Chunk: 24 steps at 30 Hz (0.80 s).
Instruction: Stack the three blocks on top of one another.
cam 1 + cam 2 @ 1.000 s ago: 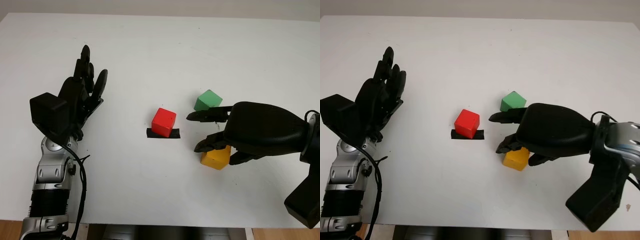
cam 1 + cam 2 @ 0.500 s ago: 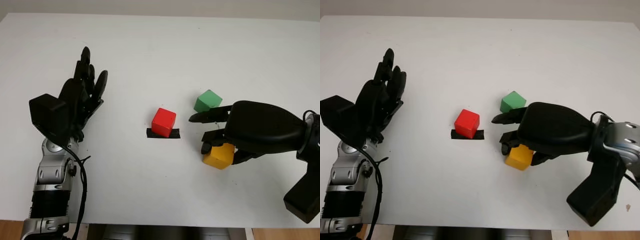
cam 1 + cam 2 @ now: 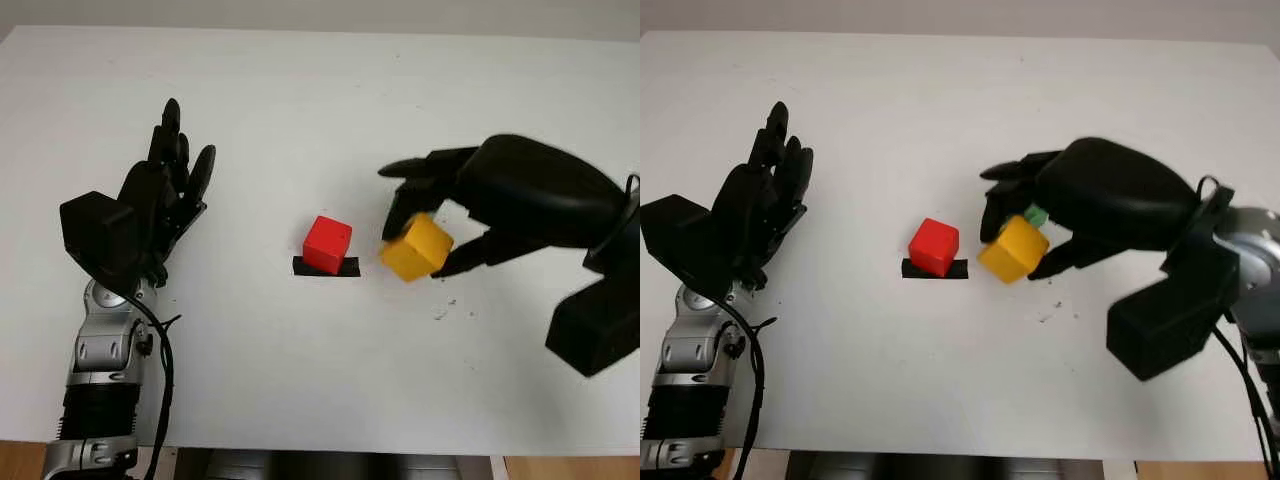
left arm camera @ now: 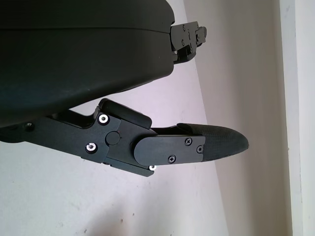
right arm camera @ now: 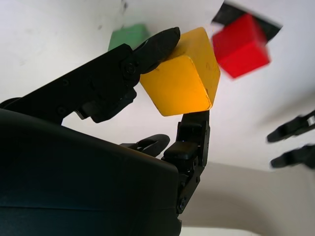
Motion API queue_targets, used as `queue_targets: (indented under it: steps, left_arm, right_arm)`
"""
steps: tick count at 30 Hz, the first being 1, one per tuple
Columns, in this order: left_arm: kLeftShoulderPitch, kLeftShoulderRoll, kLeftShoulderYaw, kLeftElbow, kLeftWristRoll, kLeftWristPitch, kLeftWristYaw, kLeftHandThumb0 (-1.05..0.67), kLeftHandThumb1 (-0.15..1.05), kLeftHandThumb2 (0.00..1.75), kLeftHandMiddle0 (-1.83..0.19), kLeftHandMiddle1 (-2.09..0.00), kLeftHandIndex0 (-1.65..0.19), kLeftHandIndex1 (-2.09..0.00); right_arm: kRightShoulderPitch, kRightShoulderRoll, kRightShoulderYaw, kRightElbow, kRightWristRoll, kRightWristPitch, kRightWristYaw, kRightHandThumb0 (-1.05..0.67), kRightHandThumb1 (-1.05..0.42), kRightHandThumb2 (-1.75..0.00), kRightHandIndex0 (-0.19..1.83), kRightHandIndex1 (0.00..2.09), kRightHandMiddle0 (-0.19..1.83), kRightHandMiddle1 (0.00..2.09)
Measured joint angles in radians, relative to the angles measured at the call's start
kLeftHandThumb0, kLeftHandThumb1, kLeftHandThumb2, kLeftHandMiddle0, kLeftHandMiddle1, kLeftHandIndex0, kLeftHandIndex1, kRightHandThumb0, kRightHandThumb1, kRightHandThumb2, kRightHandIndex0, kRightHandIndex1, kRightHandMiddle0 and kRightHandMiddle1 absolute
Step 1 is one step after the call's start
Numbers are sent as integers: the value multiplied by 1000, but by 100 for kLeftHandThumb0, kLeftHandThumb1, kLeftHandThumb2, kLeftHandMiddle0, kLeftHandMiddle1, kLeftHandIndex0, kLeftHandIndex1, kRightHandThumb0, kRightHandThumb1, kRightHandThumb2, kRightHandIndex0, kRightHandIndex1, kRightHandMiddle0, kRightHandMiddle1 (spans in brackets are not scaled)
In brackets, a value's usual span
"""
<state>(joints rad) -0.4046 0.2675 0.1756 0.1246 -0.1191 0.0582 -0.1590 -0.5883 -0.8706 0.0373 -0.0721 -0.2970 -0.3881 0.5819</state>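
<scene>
White table (image 3: pixel 300 120) under plain light, grey wall strip along top edge. Since approx. 1 s ago: yellow block (image 3: pixel 416 247) no longer down on table at lower right of centre, now lifted clear and carried up-left, tilted, just right of red block (image 3: pixel 327 243), not touching it. Right hand (image 3: pixel 470 215) clamped on yellow block, fingertips (image 5: pixel 162 42) on opposite faces, per wrist view. Means pick done, carry under way; red block on black tape mark (image 3: pixel 325 267) at frame centre. Green block (image 3: pixel 1036 214) mostly hidden behind yellow block and fingers, only a sliver visible in right eye view. Left hand (image 3: pixel 160 195) open, parked mid-left of frame, holding nothing. Small specks on table below right hand, too small to identify.
</scene>
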Motion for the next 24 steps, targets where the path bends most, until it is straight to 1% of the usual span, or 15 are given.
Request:
queue_targets:
  steps: [1,3,5,9,12,13,15,16,19,24]
  left_arm:
    - [0,0,0,0,0,0,1,-73,105,44,17,-6,16,-6]
    - [0,0,-1,-1,2,1,3,-74,105,45,17,-5,17,-5]
    - [1,1,-1,-3,3,1,3,-74,105,46,17,-5,17,-5]
    - [0,4,-1,-4,6,-1,-3,-74,105,51,19,-5,19,-5]
    - [0,5,-2,-5,10,-2,-8,-75,105,52,19,-4,19,-5]
    - [0,5,-2,-5,10,0,-8,-75,105,52,19,-4,19,-5]
    - [1,6,-2,-13,13,16,-6,-76,105,54,19,-4,19,-4]
    - [2,6,-2,-21,15,23,-4,-75,105,54,19,-4,19,-4]
    - [2,6,-1,-43,15,36,2,-75,105,53,19,-4,18,-4]
    - [2,6,-1,-52,15,37,2,-75,105,55,19,-3,19,-4]
  right_arm:
    - [-32,3,8,13,6,17,22,-30,-77,-5,49,6,83,90]
    - [-119,14,37,59,14,48,69,-30,-74,-5,52,7,94,75]
    - [-198,32,64,108,9,58,96,-32,-73,-5,53,7,100,67]
    - [-339,78,143,209,-51,42,134,-37,-74,-6,51,6,102,63]
    - [-417,117,198,283,-103,29,144,-39,-75,-6,50,5,101,64]
    - [-437,129,212,307,-112,22,145,-39,-77,-6,49,5,97,71]
    - [-480,157,236,362,-119,2,158,-40,-81,-6,45,4,80,98]
    - [-500,172,245,391,-119,-9,166,-40,-82,-6,44,4,75,107]
    - [-542,209,266,463,-116,-35,189,-39,-85,-6,40,4,64,122]
    - [-590,249,292,571,-114,-85,217,-42,-89,-6,36,4,53,139]
